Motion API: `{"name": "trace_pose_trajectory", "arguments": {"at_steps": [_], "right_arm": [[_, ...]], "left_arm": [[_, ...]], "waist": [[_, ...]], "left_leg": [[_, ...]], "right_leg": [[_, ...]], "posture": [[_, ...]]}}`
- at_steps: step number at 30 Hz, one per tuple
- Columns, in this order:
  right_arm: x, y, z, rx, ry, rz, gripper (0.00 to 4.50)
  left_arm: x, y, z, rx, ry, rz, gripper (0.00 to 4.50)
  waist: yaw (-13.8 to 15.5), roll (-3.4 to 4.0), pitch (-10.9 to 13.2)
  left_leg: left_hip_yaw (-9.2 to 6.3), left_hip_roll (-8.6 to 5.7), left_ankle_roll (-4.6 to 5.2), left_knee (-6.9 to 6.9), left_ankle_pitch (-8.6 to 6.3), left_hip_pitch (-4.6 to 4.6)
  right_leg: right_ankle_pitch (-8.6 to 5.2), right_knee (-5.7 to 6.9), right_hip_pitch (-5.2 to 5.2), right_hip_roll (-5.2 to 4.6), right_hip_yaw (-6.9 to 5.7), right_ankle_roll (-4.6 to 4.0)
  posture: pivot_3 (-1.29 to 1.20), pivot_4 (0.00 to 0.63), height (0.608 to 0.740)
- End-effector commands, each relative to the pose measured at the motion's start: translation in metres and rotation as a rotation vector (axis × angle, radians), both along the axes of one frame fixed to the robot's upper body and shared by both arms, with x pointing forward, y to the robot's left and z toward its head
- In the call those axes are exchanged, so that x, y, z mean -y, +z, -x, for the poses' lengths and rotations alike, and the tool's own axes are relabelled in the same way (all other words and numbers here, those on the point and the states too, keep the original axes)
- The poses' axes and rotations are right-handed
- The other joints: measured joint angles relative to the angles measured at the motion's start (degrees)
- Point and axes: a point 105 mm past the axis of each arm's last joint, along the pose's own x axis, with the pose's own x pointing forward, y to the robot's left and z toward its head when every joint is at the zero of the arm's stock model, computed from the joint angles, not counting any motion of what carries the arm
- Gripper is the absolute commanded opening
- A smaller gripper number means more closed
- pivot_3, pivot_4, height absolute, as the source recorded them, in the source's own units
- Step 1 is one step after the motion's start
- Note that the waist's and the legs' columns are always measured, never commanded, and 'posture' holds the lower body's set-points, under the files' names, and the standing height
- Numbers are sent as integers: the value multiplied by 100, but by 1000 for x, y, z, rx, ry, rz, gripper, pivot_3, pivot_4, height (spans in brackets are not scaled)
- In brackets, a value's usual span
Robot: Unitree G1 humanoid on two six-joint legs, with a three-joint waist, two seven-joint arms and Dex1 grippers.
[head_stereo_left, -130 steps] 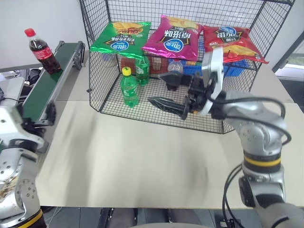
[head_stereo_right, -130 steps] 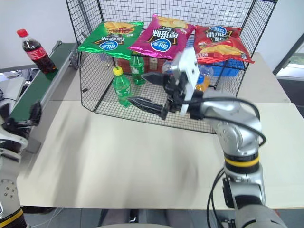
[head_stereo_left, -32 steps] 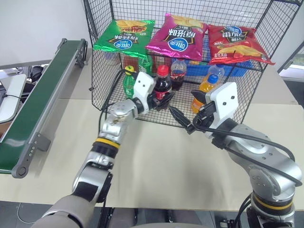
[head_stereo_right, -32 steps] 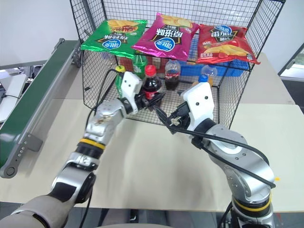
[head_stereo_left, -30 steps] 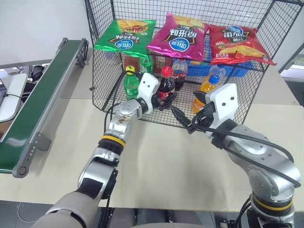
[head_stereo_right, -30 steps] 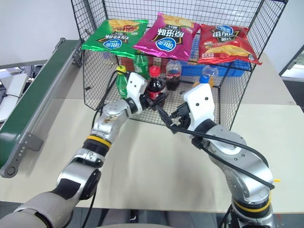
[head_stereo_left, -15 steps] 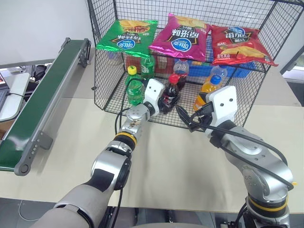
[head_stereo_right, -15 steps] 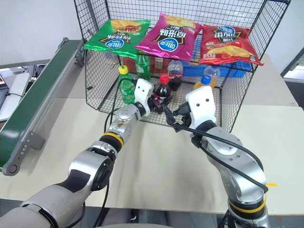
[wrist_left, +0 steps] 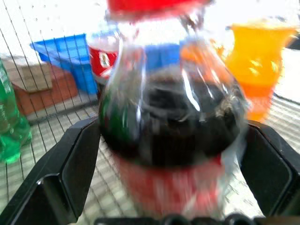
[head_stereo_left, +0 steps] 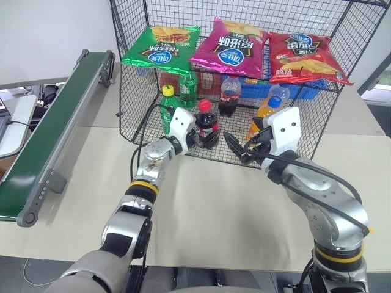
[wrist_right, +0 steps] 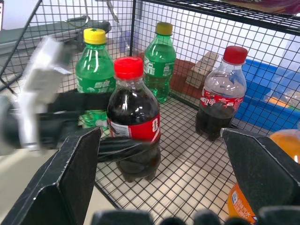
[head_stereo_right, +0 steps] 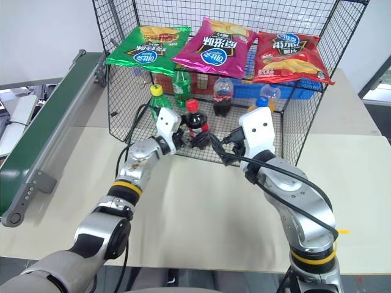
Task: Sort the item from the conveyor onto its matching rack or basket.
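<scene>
The item, a small cola bottle (head_stereo_left: pixel 206 124) with a red cap and red label, stands upright on the wire floor of the black wire cage (head_stereo_left: pixel 131 85), near its open front edge. My left gripper (head_stereo_left: pixel 203 137) is open, with one finger on each side of the bottle's lower body and a gap showing on both sides in the left wrist view (wrist_left: pixel 171 140). My right gripper (head_stereo_left: pixel 240 141) hovers open and empty just right of the bottle, at the cage front. The green-belted conveyor (head_stereo_left: pixel 49 134) runs along the left and carries nothing.
Inside the cage stand two green soda bottles (head_stereo_left: pixel 167 111) (head_stereo_left: pixel 188 89), another cola bottle (wrist_right: pixel 220 101), an orange drink bottle (head_stereo_left: pixel 263 116) and a blue crate (head_stereo_left: pixel 296 91). Three chip bags (head_stereo_left: pixel 231 47) lie on the upper shelf. Bare table lies in front.
My left gripper is open around the cola bottle, which now stands on the cage floor. The left hand has moved in from the left and down. The right arm has moved a little down and sideways, and turned.
</scene>
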Motion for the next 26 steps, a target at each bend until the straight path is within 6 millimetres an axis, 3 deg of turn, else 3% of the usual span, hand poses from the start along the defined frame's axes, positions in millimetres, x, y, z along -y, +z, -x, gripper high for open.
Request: {"name": "trace_pose_trajectory", "arguments": {"at_steps": [1,8,19,26], "right_arm": [[0,17,0,80,14,-13,4500],[2,20,-2,93,38,1,4500],[11,24,25,31,290,65,4500],[10,20,14,14,278,44,4500]], "left_arm": [[-2,34,15,61,-79,6,4475],[-25,38,32,45,-64,-52,4475],[-121,89,78,-13,35,-246,4475],[-121,86,78,19,107,-230,4475]], "waist": [[17,0,0],[32,6,-4],[-78,7,-2],[-73,7,-1]], "left_leg": [[-2,2,0,1,0,0],[-11,1,0,4,0,0],[-27,22,0,0,0,16],[-24,19,0,3,0,18]], "right_leg": [[0,0,0,0,0,0],[0,-2,3,-4,5,0],[-1,2,8,1,3,0],[-1,-1,12,-5,4,1]], "posture": [[0,150,740],[0,150,740],[0,150,740],[0,150,740]]}}
